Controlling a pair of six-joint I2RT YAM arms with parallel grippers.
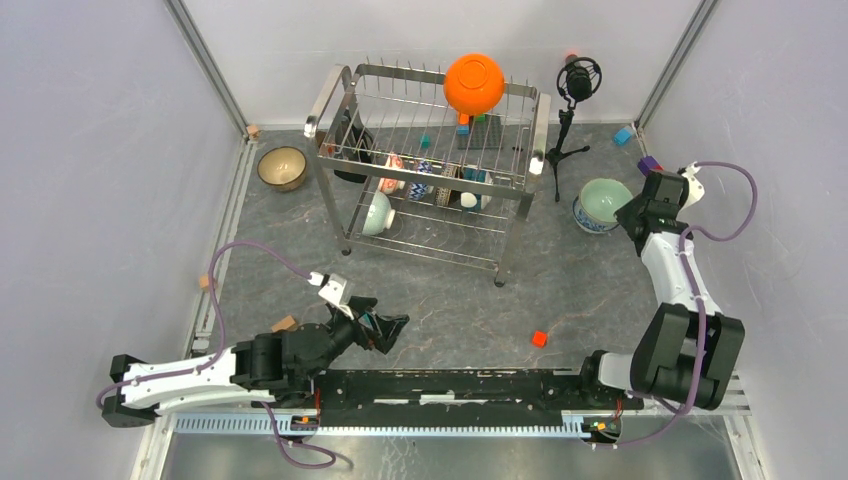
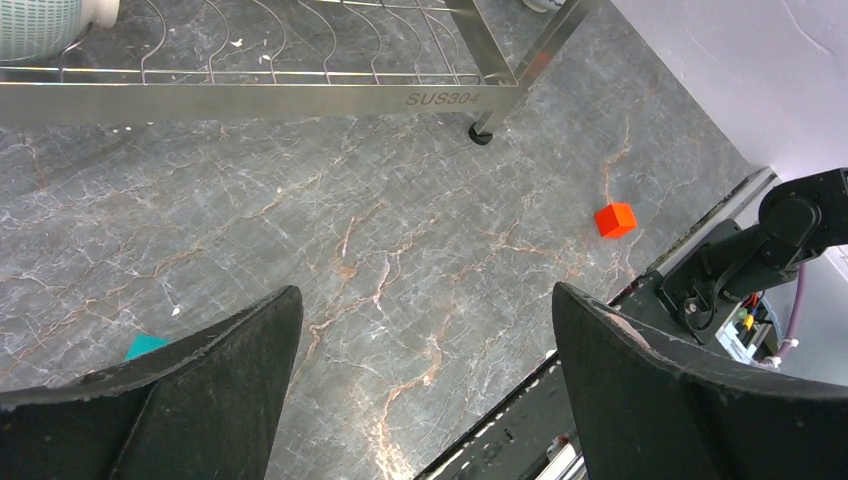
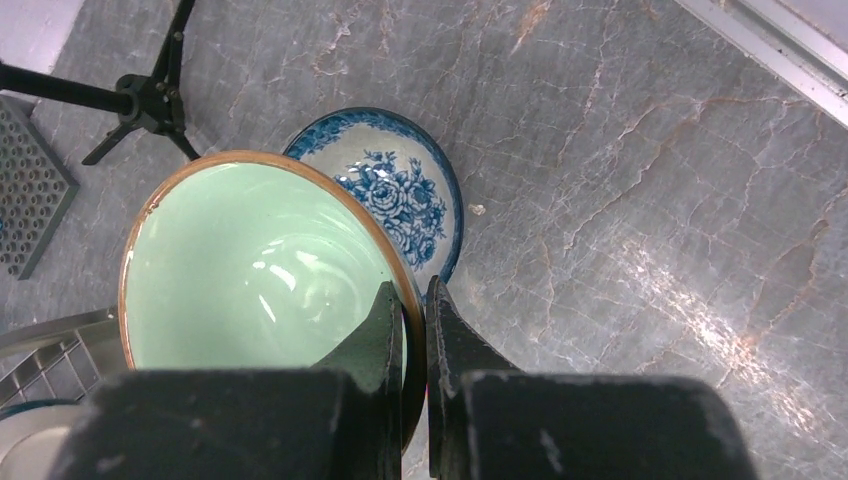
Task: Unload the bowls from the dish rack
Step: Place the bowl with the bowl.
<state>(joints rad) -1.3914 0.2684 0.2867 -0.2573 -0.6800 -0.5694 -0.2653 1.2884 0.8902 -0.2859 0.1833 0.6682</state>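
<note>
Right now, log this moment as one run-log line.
right claw: shut on green bowl rim, over blue-and-white bowl | left claw: open, empty | orange bowl: on dish rack top tier

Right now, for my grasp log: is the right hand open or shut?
Right hand shut: fingers pinch the green bowl's rim.

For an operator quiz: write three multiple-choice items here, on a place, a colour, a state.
1. The orange bowl sits: A on top of the dish rack; B on its lower tier; C beneath it.
2. The right gripper holds a bowl coloured: A red; B brown; C pale green.
3. The left gripper is: A open, empty; B shut on a bowl; C shut, empty.
Answers: 1 A, it perches on the top rails; 2 C, the pale green bowl's rim is pinched; 3 A, wide gap, nothing held.
</note>
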